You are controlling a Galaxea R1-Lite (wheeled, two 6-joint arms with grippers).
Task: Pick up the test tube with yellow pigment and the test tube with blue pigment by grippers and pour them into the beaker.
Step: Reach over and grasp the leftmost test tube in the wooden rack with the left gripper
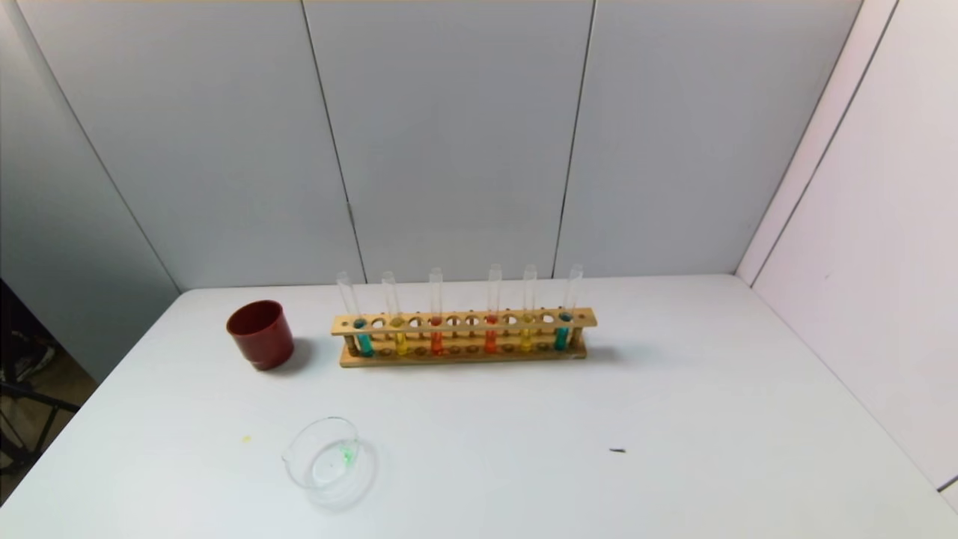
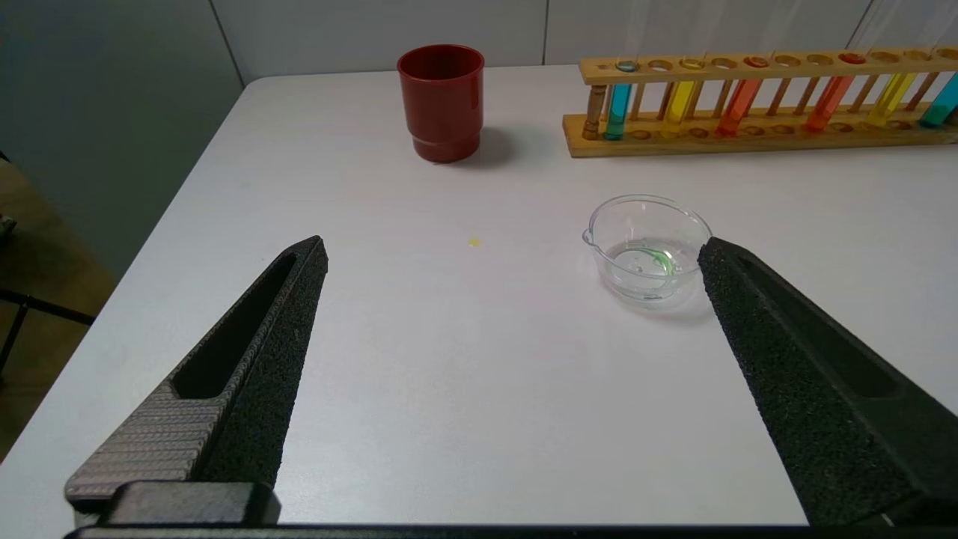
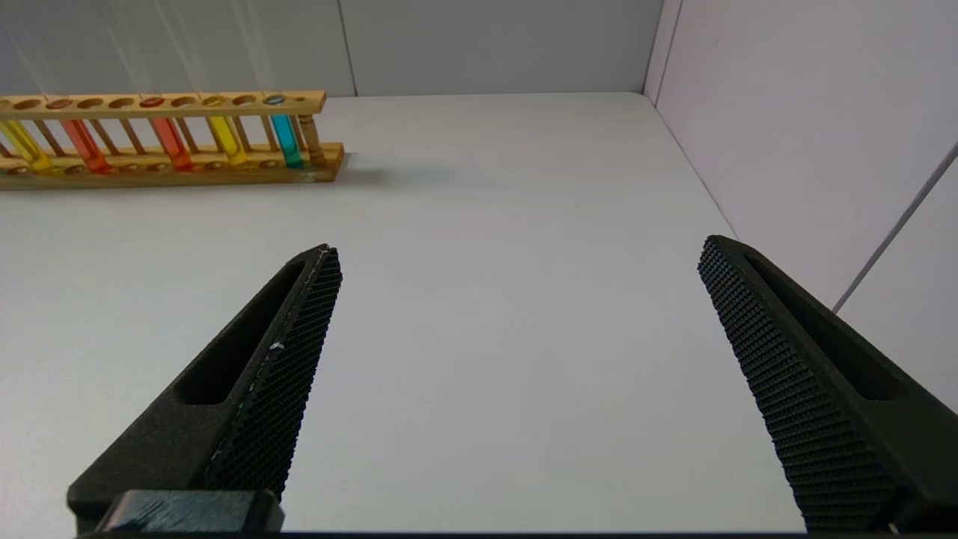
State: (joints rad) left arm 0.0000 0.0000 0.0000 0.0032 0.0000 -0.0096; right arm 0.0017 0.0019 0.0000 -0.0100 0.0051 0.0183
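Note:
A wooden rack at the back of the table holds several tubes: blue ones at both ends, yellow ones beside them, orange-red ones in the middle. The clear beaker stands near the front left with a green trace inside; it also shows in the left wrist view. My left gripper is open and empty above the table's front left, short of the beaker. My right gripper is open and empty above the front right. Neither gripper shows in the head view.
A dark red cup stands left of the rack. A small yellow spot and a dark speck lie on the white table. Grey walls enclose the back and right side.

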